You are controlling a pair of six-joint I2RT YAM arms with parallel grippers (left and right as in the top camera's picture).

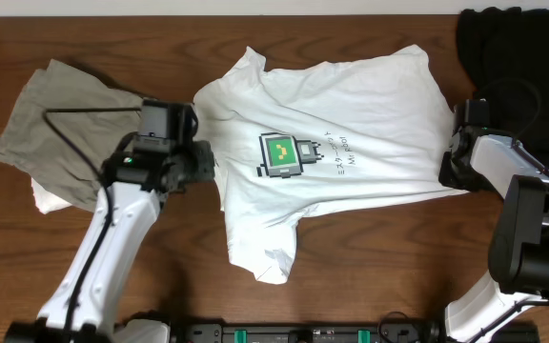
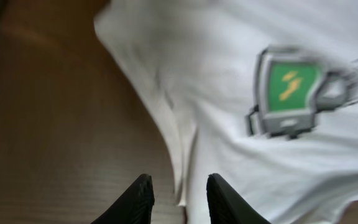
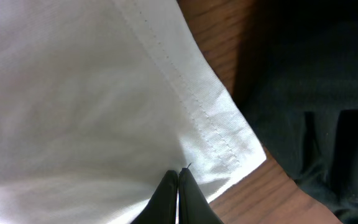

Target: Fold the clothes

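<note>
White cotton dominates the overhead view: the T-shirt (image 1: 351,124) lies spread front side up at the centre of the wooden table (image 1: 379,276), with its green square print (image 1: 279,153) and grey lettering facing the camera. A sleeve of the garment forms a narrow flap pointing toward the near edge. The left gripper (image 1: 206,162) sits at the shirt's left edge, level with the print. The right gripper (image 1: 449,164) sits at the shirt's right edge. An olive garment (image 1: 60,114) lies crumpled at the far left, well apart from the shirt. A black garment (image 1: 505,43) lies at the far right corner.

Left wrist view: the left gripper (image 2: 178,183) has its jaws parted. The two black fingers (image 2: 138,199) hover well above the T-shirt's (image 2: 229,155) folded left edge without closing on it. The print (image 2: 289,88) appears blurred to the right. Bare table (image 2: 55,124) fills the left half.

Right wrist view: the right gripper (image 3: 178,174) has its fingertips pressed together, pinching the T-shirt (image 3: 73,93) just inside a stitched hem (image 3: 197,112) near a corner. The cloth puckers at the tips. The black garment (image 3: 316,93) lies just beyond that corner, on the table (image 3: 211,31).
</note>
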